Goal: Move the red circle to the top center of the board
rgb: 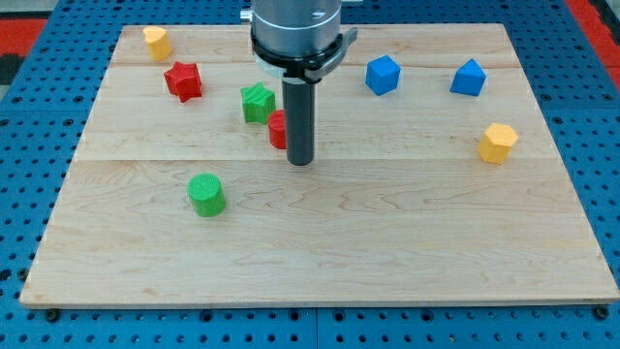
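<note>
Pressing point: my tip [300,160] sits at the near side of the red circle [278,130], a little to the right.
Red circle: mid-table [387,242], partly hidden, just below the green star [257,103].
Hand: none, only a rod.
Green cylinder [205,194]: lower left, apart.

Two red blocks [182,80] [277,130], two green [257,103] [205,194], two blue [383,75] [468,78], two yellow [156,43] [497,142].

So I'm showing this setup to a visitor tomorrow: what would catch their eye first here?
First the big dark rod coming down from the view's top centre, my tip resting just in front and a little right of the red circle, which it partly hides. Then the bright blocks scattered on the pale wooden board: a green star right above the circle, and a lone green cylinder lower left.
</note>
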Controlling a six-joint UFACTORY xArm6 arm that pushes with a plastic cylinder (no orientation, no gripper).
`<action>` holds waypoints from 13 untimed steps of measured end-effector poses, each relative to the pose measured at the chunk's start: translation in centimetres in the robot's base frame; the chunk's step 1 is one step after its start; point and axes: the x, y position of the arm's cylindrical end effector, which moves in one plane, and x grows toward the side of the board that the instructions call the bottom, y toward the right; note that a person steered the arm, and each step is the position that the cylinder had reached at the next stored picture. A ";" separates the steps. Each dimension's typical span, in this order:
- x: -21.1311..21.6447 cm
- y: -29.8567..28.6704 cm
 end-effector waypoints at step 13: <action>-18.4 6.3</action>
